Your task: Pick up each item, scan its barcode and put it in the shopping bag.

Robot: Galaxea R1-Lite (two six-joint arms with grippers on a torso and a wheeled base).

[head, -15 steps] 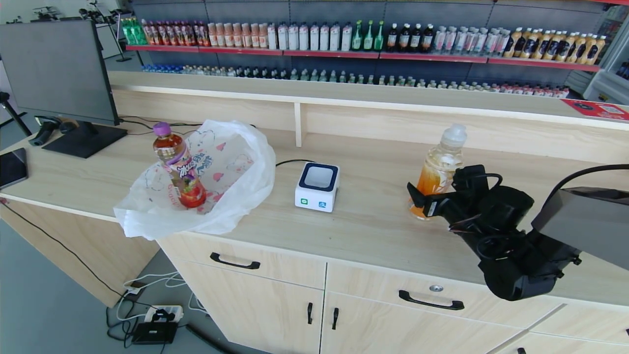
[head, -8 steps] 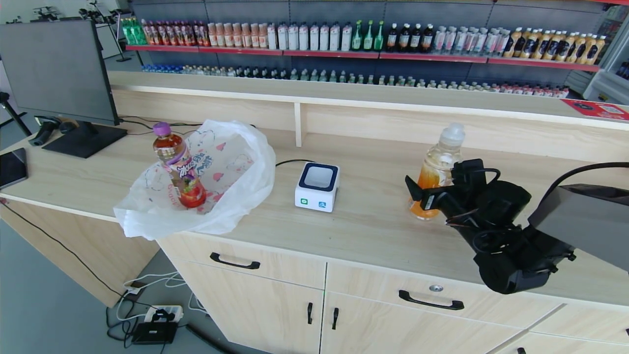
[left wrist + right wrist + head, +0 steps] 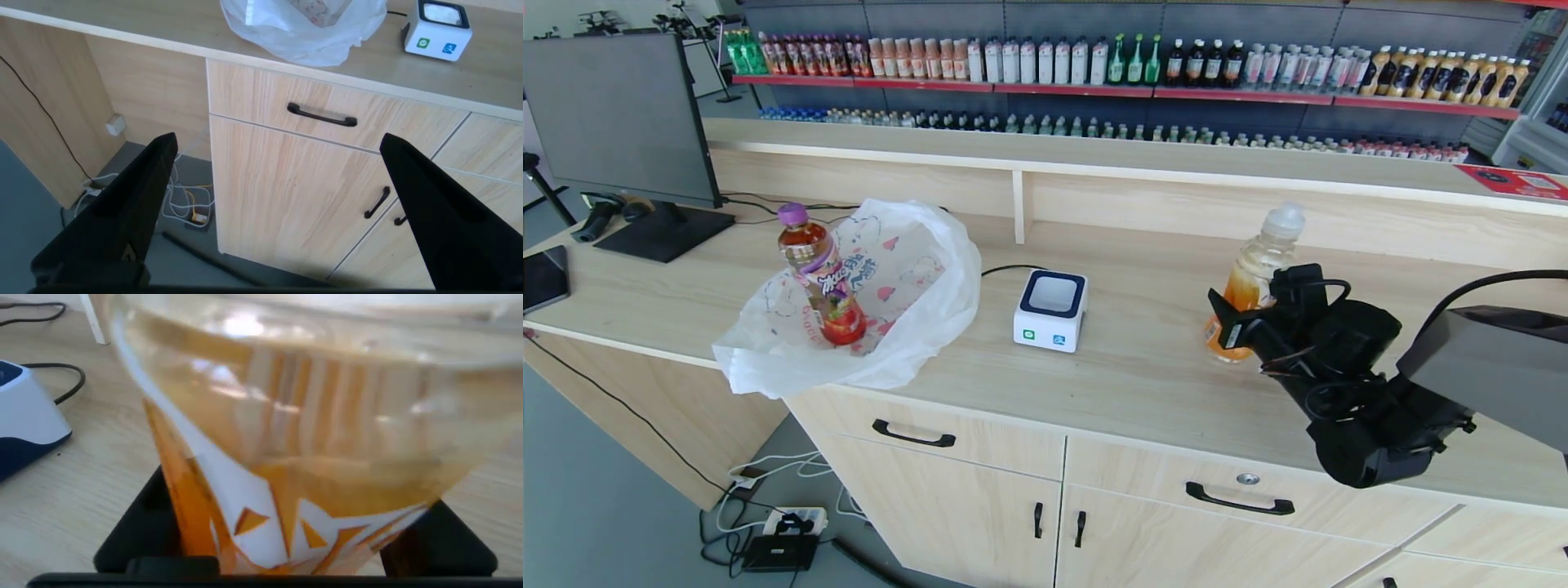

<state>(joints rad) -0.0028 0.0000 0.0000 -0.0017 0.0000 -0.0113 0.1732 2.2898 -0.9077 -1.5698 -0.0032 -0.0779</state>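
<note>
right gripper (image 3: 1250, 309) clamped on orange bottle (image 3: 1262, 253), lower side hidden | left gripper (image 3: 276, 140) apart

A shop checkout.
Shelves of bottled drinks (image 3: 1094, 61) line the back wall; a barcode scanner (image 3: 1050, 310), monitor (image 3: 617, 114) and shopping bag (image 3: 882, 286) sit on the wooden desk (image 3: 1127, 376).

Right arm: black, entering from the right edge of the head view, wrist at lower right, angled up and left. Right gripper (image 3: 1235, 320): right of centre, fingers clamped either side of the orange bottle (image 3: 1258, 263). Left gripper (image 3: 278, 147): fingers spread wide apart.
</note>
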